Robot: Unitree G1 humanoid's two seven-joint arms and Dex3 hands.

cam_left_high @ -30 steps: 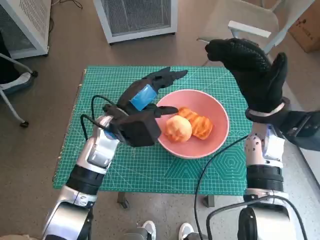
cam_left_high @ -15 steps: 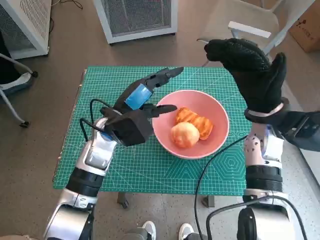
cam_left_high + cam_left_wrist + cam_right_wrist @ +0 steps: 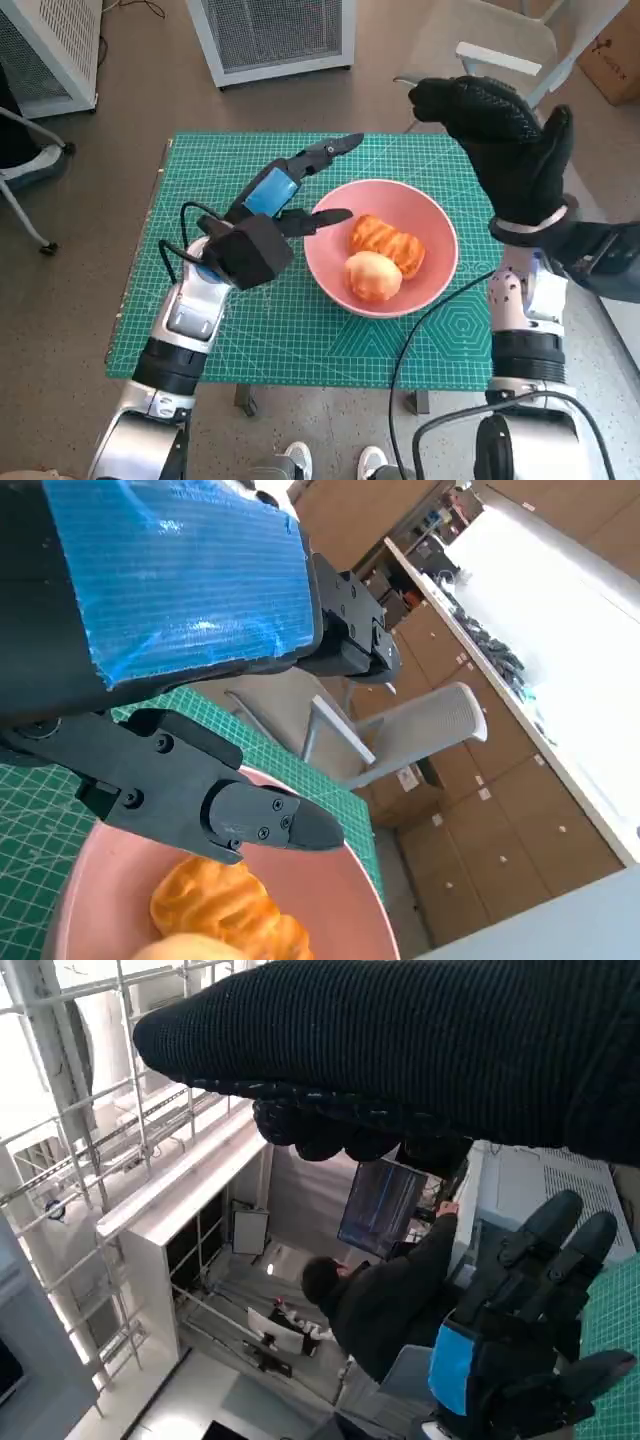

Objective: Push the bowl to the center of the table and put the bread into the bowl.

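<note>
Left robot hand (image 3: 285,190), black with blue tape, hovers empty with fingers spread beside the pink round bowl (image 3: 432,225) on the green-matted counter (image 3: 300,330). Two golden bread pieces (image 3: 385,245) lie inside it. Right gloved robot hand (image 3: 505,145) hangs raised, holding nothing.

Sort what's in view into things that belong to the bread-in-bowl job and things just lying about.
Job:
pink bowl
ridged bread
round bread
left hand
green mat

Lying about:
white chair
white cabinet
cardboard box
right hand, raised off the table
</note>
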